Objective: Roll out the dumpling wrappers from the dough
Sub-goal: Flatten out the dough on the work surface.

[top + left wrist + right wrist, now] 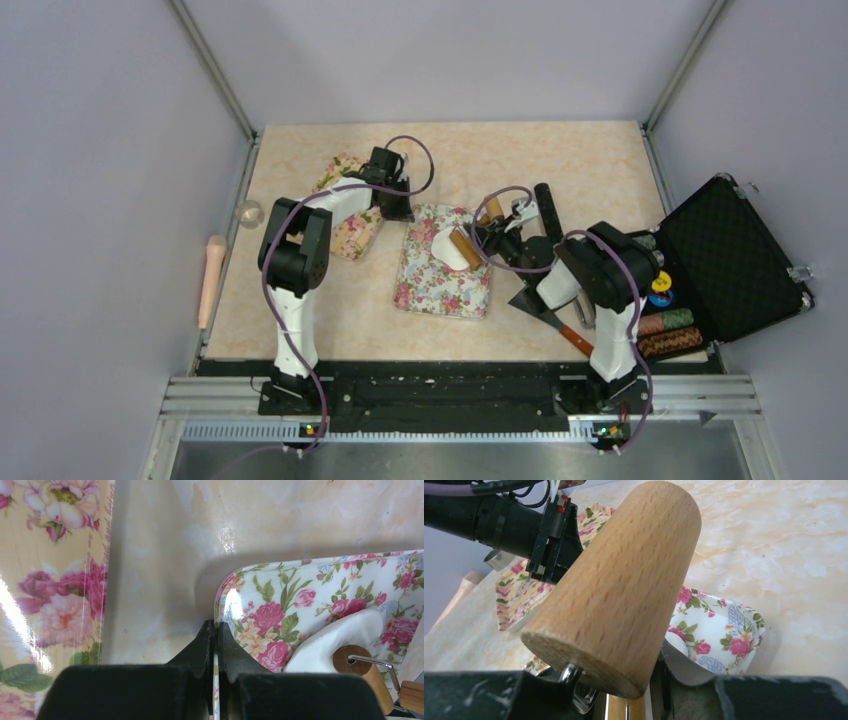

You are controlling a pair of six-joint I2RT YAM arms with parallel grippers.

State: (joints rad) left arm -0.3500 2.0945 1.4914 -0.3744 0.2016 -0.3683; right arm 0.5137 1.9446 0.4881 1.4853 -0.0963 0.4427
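While the tray's [300, 577] far-left corner is pinched by the left gripper [216, 630], dough [345, 630] is rolled with the right gripper's [624, 702] clamped roller [624, 580], even strokes seemingly needed.

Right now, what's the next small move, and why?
Probably roll the roller across the dough: it sits on the dough, which looks like a flat disc, not a thick lump, and the left tool is shut on the tray rim, steadying it.
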